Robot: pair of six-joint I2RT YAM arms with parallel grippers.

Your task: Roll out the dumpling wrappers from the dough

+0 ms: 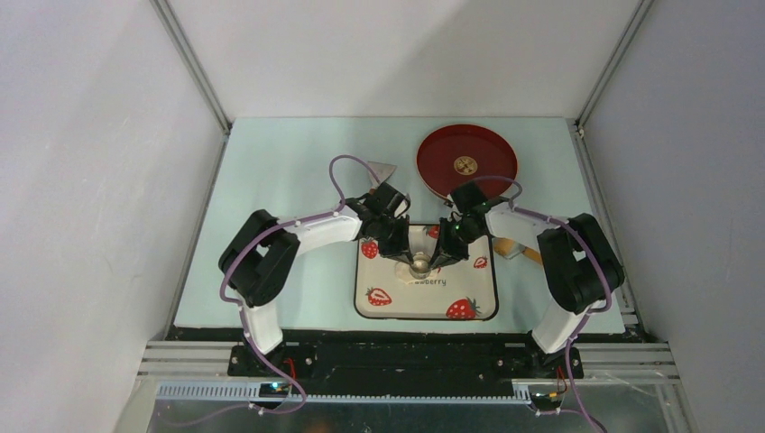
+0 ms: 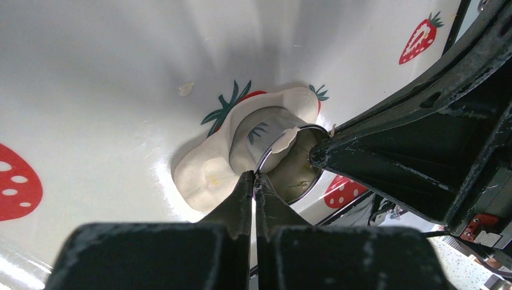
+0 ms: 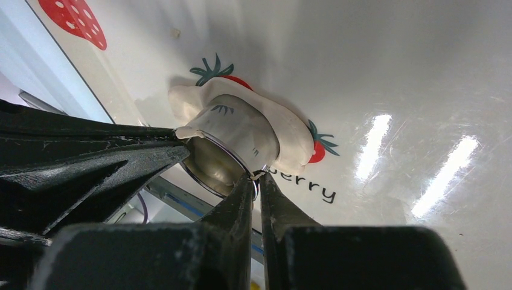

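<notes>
Left wrist view: The left gripper [image 2: 255,181] is seen with its two fingers pressed together on the near rim of a metal ring [image 2: 253,136]. The ring is sunk into the dough [image 2: 202,175], a flattened pale slab lying on the tray [image 2: 90,90] over a printed strawberry. The slab's long axis is seen running from lower left to upper right. The ring's open mouth is turned toward the lens, and a thin scrap of dough is stuck on its rim. The right gripper [image 2: 315,156] is met at the far rim. One crumb [image 2: 186,89] is noted apart from the slab.

Right wrist view: The right gripper is shown pinched tight on the ring's rim, fingers nearly touching. Here the slab's long axis runs from upper left to lower right, wrapped round the ring's far side. The letters "berry" [image 3: 305,188] are read on the tray, just beside the dough; the start of the word is covered.

Top view: Both arms are angled inward over the tray, tips meeting at the ring near its middle. A red plate [image 1: 466,144] is set behind, on the pale table [image 1: 280,180].
</notes>
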